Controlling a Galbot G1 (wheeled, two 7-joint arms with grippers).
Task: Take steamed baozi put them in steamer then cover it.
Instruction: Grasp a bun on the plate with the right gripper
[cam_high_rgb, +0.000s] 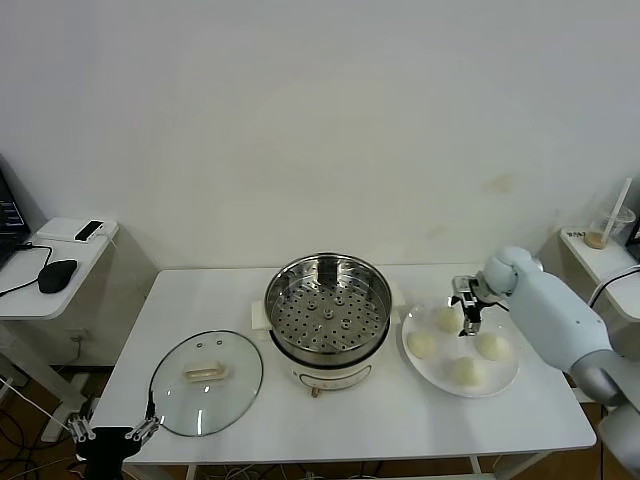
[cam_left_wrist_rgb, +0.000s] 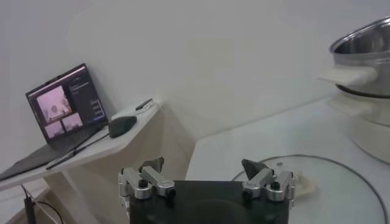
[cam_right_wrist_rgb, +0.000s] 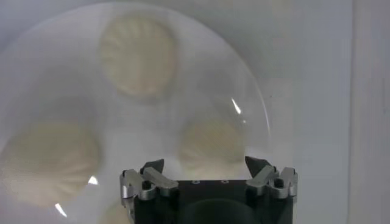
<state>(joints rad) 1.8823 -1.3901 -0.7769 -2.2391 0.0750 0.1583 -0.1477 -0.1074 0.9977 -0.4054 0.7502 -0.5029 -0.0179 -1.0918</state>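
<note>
- Right tool (cam_high_rgb: 469, 303), centre-right of the frame, hangs over the plate (cam_high_rgb: 505, 380) with jaws apart around the far-left baozi (cam_high_rgb: 446, 319), not yet gripping.
- Left tool (cam_high_rgb: 112, 431), lower left, waits open beside the cover (cam_high_rgb: 206, 373).
- Steamer (cam_high_rgb: 328, 309) sits uncovered at centre, tray bare.
- Advice: centre the bun between the fingers, descend, close gently so the dough isn't crushed.

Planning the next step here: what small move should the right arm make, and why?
Probably lower the right end effector, fingers apart, onto the baozi beneath and close. All four baozi lie on the plate; the steamer tray is bare.
</note>
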